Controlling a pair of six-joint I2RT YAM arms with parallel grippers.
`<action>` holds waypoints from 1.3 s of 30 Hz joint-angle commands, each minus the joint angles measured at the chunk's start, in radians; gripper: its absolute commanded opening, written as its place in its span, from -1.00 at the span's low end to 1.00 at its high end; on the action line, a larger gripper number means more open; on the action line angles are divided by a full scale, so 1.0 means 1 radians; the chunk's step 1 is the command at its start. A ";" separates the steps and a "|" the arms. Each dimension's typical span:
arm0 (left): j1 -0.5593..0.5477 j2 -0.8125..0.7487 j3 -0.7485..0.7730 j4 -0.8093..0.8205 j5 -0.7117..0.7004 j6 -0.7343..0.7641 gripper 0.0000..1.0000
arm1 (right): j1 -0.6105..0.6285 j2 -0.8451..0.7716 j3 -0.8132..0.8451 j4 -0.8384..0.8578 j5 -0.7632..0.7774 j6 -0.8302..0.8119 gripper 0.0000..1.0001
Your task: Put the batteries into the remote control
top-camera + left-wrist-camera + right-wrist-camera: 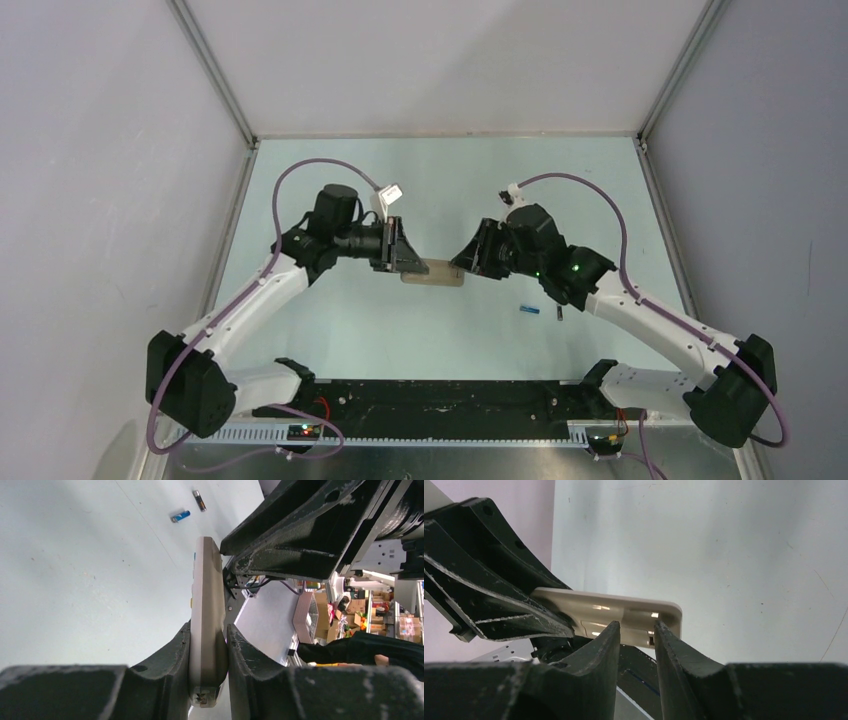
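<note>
The remote control (432, 272) hangs in the air between the two arms with its tan back up. My left gripper (405, 258) is shut on its left end. In the left wrist view the remote (205, 605) stands edge-on, clamped between the jaws of the left gripper (209, 630). My right gripper (465, 262) is at the remote's right end. In the right wrist view the right gripper (636, 626) has its jaws narrowly parted, tips against the remote's tan back (614, 612), with nothing between them. The blue battery (529, 309) and the dark battery (559, 314) lie on the table to the right, and also show in the left wrist view (180, 516) (199, 500).
The pale green table (330, 330) is walled on the left, the back and the right. A black rail (440, 405) runs along the near edge between the arm bases. The right arm's forearm (650, 320) passes just right of the batteries.
</note>
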 commanded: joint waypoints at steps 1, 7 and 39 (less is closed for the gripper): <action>-0.031 -0.070 -0.021 0.049 -0.011 0.004 -0.99 | 0.016 -0.027 -0.018 0.040 0.024 -0.004 -0.30; -0.034 -0.127 -0.047 0.073 -0.073 -0.033 -0.99 | 0.035 -0.095 -0.088 0.050 0.032 0.016 -0.30; -0.051 -0.148 -0.076 0.117 -0.056 -0.073 -1.00 | 0.097 -0.144 -0.115 0.135 0.084 -0.029 -0.22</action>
